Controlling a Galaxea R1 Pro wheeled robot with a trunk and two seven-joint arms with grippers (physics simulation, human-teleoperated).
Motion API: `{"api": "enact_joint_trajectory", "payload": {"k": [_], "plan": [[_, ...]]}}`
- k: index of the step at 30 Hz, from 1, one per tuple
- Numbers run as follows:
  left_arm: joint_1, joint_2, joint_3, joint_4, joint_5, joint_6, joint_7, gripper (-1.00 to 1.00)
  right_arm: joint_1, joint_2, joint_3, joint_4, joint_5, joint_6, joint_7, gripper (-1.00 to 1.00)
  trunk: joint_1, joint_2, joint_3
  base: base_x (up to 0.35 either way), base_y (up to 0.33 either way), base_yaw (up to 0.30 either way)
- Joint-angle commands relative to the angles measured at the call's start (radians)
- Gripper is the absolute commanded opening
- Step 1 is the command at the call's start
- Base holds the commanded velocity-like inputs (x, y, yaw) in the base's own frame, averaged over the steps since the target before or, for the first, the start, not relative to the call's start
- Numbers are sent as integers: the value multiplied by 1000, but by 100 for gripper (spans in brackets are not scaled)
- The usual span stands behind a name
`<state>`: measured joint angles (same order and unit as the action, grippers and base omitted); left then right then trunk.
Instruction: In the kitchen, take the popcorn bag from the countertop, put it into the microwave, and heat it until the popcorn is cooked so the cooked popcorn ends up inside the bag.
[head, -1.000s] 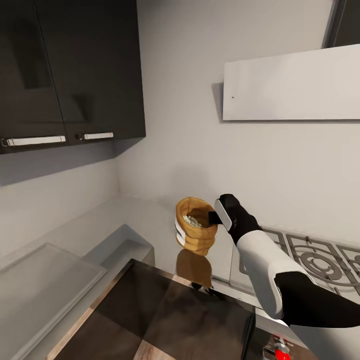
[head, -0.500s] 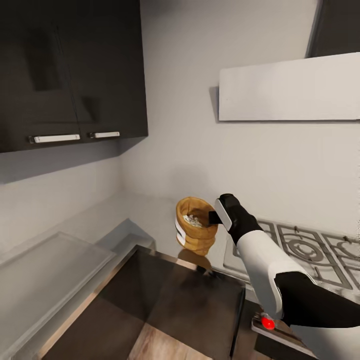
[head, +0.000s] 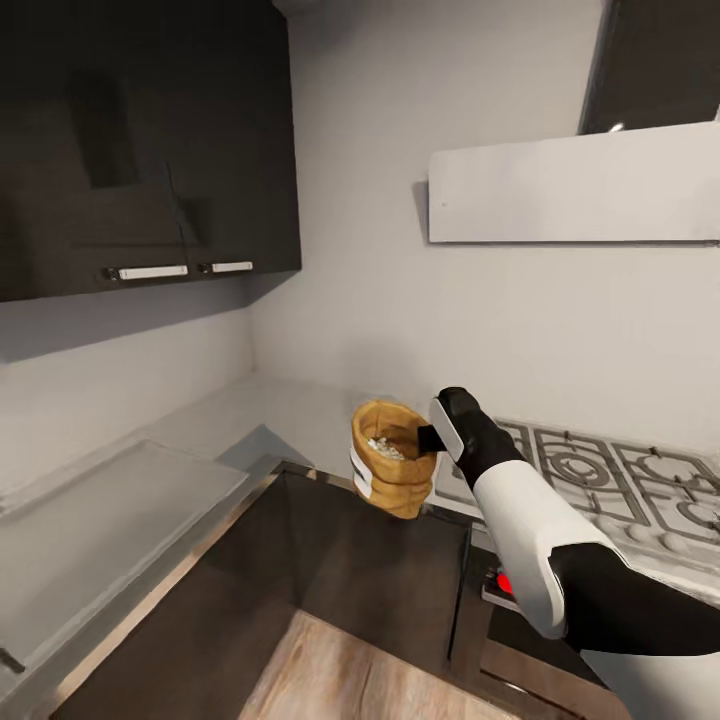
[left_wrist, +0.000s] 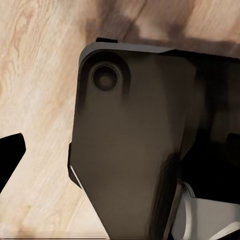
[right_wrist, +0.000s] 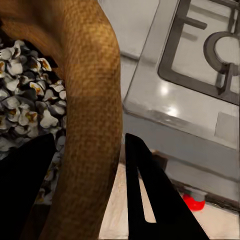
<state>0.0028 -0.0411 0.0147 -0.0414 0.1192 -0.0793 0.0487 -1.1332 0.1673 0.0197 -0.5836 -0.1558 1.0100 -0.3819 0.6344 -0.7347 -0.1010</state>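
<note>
From the head camera, the popcorn bag (head: 392, 460) hangs in the air left of the gas hob (head: 610, 478), past the countertop (head: 250, 415) edge, its rolled rim pinched by the right gripper (head: 432, 436). The right wrist camera adds that the jaws are closed onto the rim, with whitish popcorn (right_wrist: 22, 120) inside and a red knob (right_wrist: 194, 202) below the hob. The left wrist camera faces a dark robot part (left_wrist: 135, 145) over wooden floor (left_wrist: 35, 100), so that claw's opening cannot be told.

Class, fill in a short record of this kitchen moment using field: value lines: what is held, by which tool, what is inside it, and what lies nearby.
held item: popcorn bag, lifted off the countertop
holder: right tool, clamped on the bag's rim
contents: whitish popcorn inside the bag
nearby: gas hob beside the bag, dark wall cabinets above
left tool: state unclear
</note>
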Motion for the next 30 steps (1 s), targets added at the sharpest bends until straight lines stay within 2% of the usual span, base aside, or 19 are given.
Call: {"api": "enact_joint_trajectory", "payload": {"k": [1,25,30], "plan": [[0,0,1,-2,8,-1,2,100,-1,0,2,-1,-10,7,-9,-100,0,-1,-2,-349,0,0],[0,0,-5,-2,5,-5,8,100,0,0,2,-27,-13,15,-9,-100,0,-1,-2,-349,0,0],[0,0,-6,-2,5,-34,8,100,-1,0,2,-27,-14,13,-9,-100,0,-1,-2,-349,0,0]]}}
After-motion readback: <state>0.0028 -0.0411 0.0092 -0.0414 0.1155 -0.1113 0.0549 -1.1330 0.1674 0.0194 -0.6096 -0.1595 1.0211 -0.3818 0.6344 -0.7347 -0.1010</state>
